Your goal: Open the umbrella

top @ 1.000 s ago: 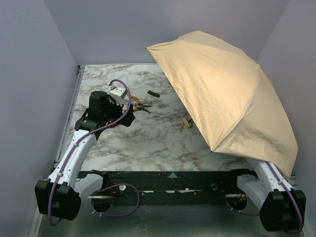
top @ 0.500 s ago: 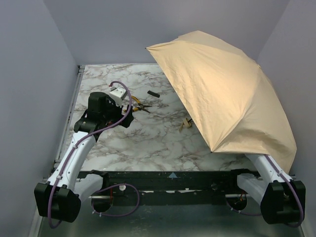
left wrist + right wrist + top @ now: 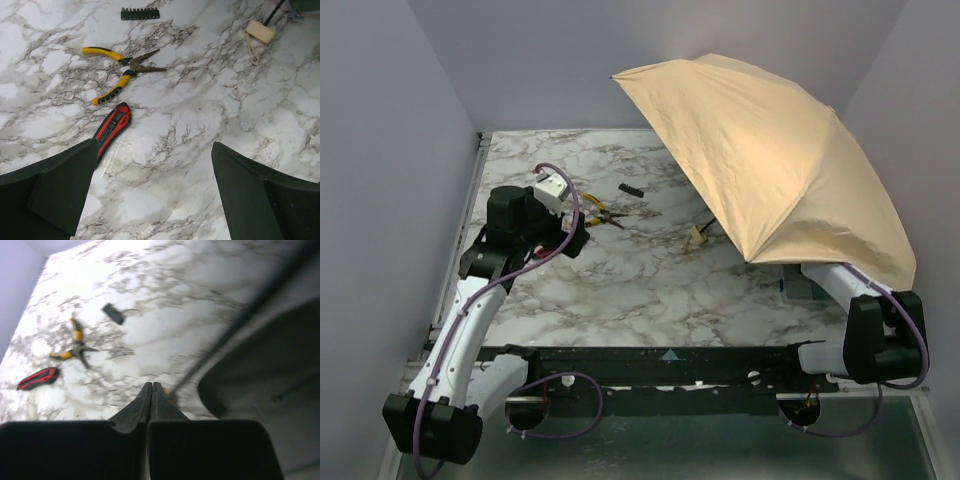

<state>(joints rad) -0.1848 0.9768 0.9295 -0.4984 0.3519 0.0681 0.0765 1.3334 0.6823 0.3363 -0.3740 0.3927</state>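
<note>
Left gripper (image 3: 154, 192) hangs over the table (image 3: 210, 115), fingers spread wide, red tool (image 3: 112, 125) and pliers (image 3: 125, 75) just ahead. Umbrella (image 3: 780, 170) stands open at the right, shaft (image 3: 225, 335) slanting from the handle (image 3: 697, 236), low near mid-table, up rightward. Right gripper (image 3: 151, 390) is pinched tight beside the shaft's low end.

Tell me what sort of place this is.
Probably a robot lab test cell: a marble-pattern table boxed in by plain walls, left arm and right arm bolted at its edge, stray pliers, an open umbrella.
</note>
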